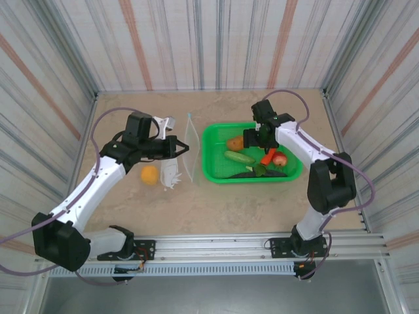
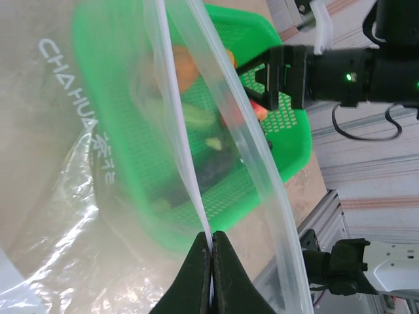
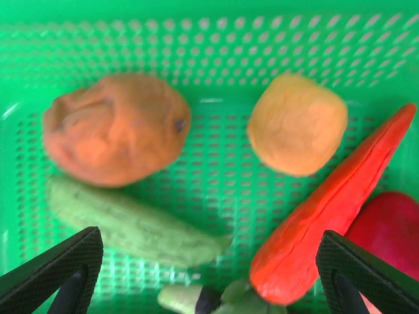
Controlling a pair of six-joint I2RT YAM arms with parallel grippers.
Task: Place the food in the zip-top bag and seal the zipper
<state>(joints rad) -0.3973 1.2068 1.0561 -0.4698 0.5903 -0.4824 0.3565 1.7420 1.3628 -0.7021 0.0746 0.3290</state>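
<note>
— Where is the zip-top bag [image 1: 190,154]?

— Standing on edge on the desk [image 1: 216,203], just at 9 o'clock of the green basket [image 1: 216,171]. The left pincer [image 2: 211,237] is pinched tight on the zipper [image 2: 178,134] at the bag's mouth.

— And the right pincer [image 3: 208,245]?

— Spread wide, hanging above the food in the basket. Under it are the brown potato [image 3: 114,127] at 10 o'clock, the orange pepper [image 3: 298,124] at 1, the red chili [image 3: 334,209] slanting at 4, the green cucumber [image 3: 131,226] at 7 and the red apple [image 3: 389,226] at the 4 o'clock edge.

— Anything outside the basket?

— A small orange [image 1: 150,174] on the desk, near the bag at its 8 o'clock.
</note>
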